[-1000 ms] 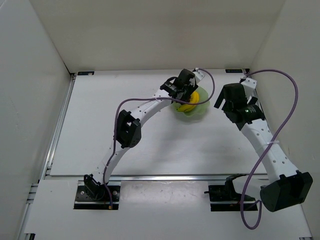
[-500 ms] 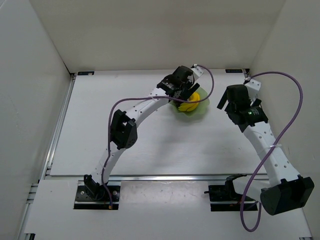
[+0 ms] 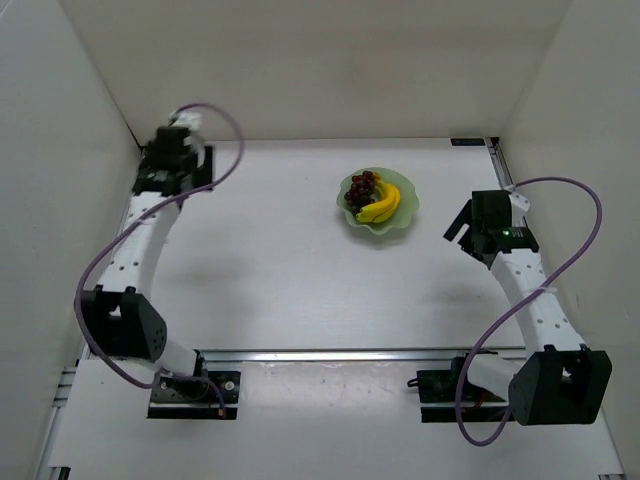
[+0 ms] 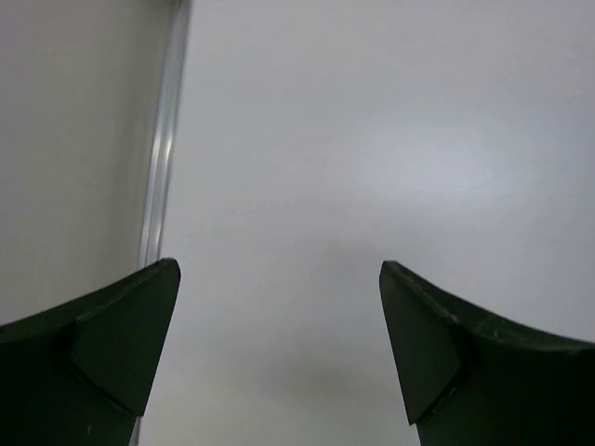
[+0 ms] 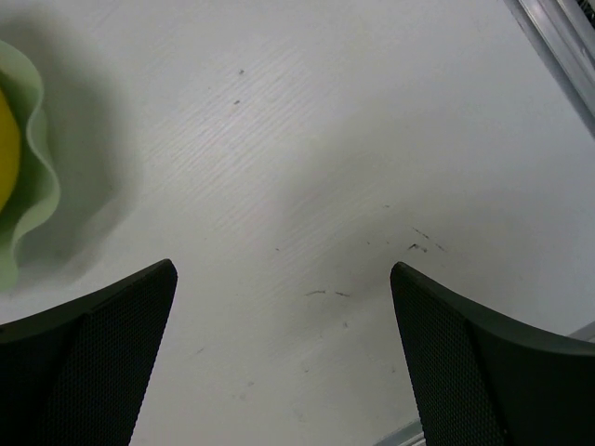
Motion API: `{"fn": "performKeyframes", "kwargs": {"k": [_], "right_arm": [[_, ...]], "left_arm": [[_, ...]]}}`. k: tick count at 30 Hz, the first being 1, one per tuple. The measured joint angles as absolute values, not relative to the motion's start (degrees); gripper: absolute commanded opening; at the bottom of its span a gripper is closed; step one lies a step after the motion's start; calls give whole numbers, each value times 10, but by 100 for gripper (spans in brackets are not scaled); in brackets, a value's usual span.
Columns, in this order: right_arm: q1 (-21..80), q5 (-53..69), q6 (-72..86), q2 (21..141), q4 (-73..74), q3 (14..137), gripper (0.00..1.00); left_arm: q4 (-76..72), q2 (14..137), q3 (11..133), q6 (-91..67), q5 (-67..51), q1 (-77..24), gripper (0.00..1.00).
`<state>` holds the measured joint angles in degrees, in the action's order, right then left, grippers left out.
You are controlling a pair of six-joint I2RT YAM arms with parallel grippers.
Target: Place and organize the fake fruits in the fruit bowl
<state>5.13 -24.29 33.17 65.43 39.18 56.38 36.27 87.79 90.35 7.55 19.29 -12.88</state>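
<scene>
The fruit bowl (image 3: 402, 222), pale green with a wavy rim, stands at the back centre of the table. The fake fruits lie inside it: yellow bananas (image 3: 382, 205) and dark red grapes (image 3: 362, 187) on their left. My left gripper (image 3: 180, 158) hangs far from the bowl at the back left corner, and in its wrist view the left gripper (image 4: 279, 269) is open over bare table. To the right of the bowl, my right gripper (image 3: 462, 222) is also open and empty, as the right gripper (image 5: 283, 268) shows. Its view catches the bowl's rim (image 5: 33, 186) and a sliver of banana (image 5: 4, 149) at the left edge.
White walls close the table on the left, back and right. A metal rail (image 4: 158, 167) runs along the left wall and another rail (image 5: 558, 46) along the right side. A third rail (image 3: 330, 355) crosses the front by the arm bases.
My left gripper opened over the bowl, then swung away to the back left corner, uncovering the bananas and grapes. The right arm drew back a little toward the near right.
</scene>
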Motion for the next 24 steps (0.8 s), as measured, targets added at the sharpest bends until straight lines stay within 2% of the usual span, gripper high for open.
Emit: {"fn": "performKeyframes", "kwargs": {"k": [3,5,10,14,24], "right_arm": [[29,-232,336,646,392,536,100],[18,-226,341,642,393,526,100],[7,-208,353,641,385,523,100],[7,-191,359,646,375,523,100],[7,-185,361,651,367,510,100]], "left_arm": [[385,827,755,52,188,30,100],[400,803,664,41,180,101,100],[457,711,526,25,134,159,100],[460,666,525,14,95,158,100],[455,695,549,3,64,167,100]]}}
